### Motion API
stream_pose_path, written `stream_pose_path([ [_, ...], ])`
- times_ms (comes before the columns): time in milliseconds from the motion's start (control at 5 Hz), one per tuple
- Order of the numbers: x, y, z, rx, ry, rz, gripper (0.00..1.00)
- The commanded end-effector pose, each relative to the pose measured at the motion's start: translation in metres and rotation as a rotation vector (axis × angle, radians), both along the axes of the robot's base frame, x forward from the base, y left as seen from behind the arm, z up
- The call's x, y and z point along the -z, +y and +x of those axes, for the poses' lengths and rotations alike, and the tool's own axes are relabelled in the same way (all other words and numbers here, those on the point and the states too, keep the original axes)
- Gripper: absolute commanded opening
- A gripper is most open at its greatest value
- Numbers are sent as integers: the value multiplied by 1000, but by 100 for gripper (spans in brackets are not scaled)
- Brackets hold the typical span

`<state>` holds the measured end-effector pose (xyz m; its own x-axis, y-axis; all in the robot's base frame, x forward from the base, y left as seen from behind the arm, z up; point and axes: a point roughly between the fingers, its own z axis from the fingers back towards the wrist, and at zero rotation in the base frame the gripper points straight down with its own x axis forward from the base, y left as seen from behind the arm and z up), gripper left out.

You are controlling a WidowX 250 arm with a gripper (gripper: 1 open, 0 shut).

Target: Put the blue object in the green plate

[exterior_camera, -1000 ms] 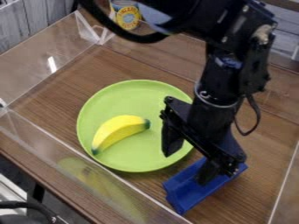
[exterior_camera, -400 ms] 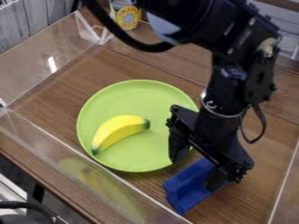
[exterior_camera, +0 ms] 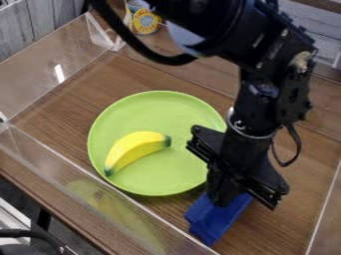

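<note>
scene: wooden table [exterior_camera: 163, 72] inside a clear plastic enclosure [exterior_camera: 47, 62], black arm [exterior_camera: 261, 105] reaching in from the top right.
blue object [exterior_camera: 212, 220]: flat on the table at bottom right, lying diagonally, near end toward the camera, far end under the tool. Just beside the green plate's lower right rim, outside it, not resting on it.
green plate [exterior_camera: 144, 108]: mid-table, left of the arm, flat on the wood.
banana [exterior_camera: 135, 150]: yellow, inside the plate, on its lower left half, well apart from the blue block.
gripper [exterior_camera: 228, 196]: pointing straight down, tips down at the far end of the blue object.
tool state: fingers drawn narrow, closed together. Tips meeting the block's top edge; cannot tell whether part of the block is pinched between them.
lift: block on the wood, no gap visible beneath it.
view limits: arm body covering the plate's right rim and the block's far end.
</note>
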<state>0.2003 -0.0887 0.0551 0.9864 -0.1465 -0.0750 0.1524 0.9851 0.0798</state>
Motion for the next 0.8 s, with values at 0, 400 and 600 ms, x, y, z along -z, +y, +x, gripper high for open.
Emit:
stream_pose_path([
  [0,-4,8,7,35,-11,0,0],
  [400,-7,41,6,165,-14,14,0],
  [600,-24,53,23,127,-32,39,0],
])
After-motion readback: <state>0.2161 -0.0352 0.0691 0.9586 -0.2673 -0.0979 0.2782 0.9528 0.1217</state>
